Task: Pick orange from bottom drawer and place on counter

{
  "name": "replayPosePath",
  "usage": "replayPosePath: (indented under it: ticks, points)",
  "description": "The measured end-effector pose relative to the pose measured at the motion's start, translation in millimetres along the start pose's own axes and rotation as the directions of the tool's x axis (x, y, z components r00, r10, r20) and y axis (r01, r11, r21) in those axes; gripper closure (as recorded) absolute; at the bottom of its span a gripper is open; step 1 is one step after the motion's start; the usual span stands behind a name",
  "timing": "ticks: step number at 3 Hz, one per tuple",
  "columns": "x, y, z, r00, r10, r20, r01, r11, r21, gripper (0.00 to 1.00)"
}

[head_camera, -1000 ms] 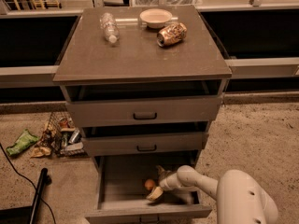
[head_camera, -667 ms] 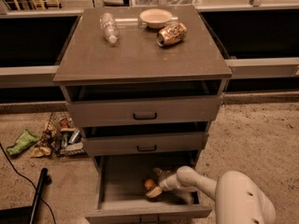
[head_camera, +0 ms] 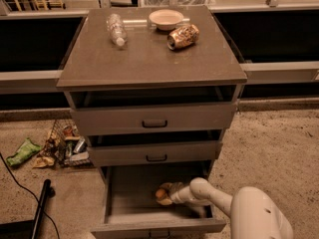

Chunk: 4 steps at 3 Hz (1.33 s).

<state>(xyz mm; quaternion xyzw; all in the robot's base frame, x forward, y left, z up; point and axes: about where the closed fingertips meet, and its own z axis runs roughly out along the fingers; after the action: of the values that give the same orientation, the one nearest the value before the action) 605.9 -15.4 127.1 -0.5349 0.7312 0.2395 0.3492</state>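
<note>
The orange [head_camera: 160,194] sits in the bottom drawer [head_camera: 127,197], near the centre. It looks light, firm, smooth and apt to roll, so I judge it wants gripping across its middle. My gripper [head_camera: 168,195] is right against it; it is closing now. The middle drawer [head_camera: 124,156] stands ajar just above, so I'd pull outward before lifting to the counter [head_camera: 149,59].

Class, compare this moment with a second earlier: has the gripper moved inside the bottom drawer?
Yes, slightly. The gripper has shifted only a little in the bottom drawer, and is still right at the orange.
</note>
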Motion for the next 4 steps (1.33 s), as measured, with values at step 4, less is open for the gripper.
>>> replayPosePath:
  ticks: [4]
  points:
    - [-44, 23, -50, 0.974, -0.114, 0.198, 0.123, 0.9918, -0.034, 1.00]
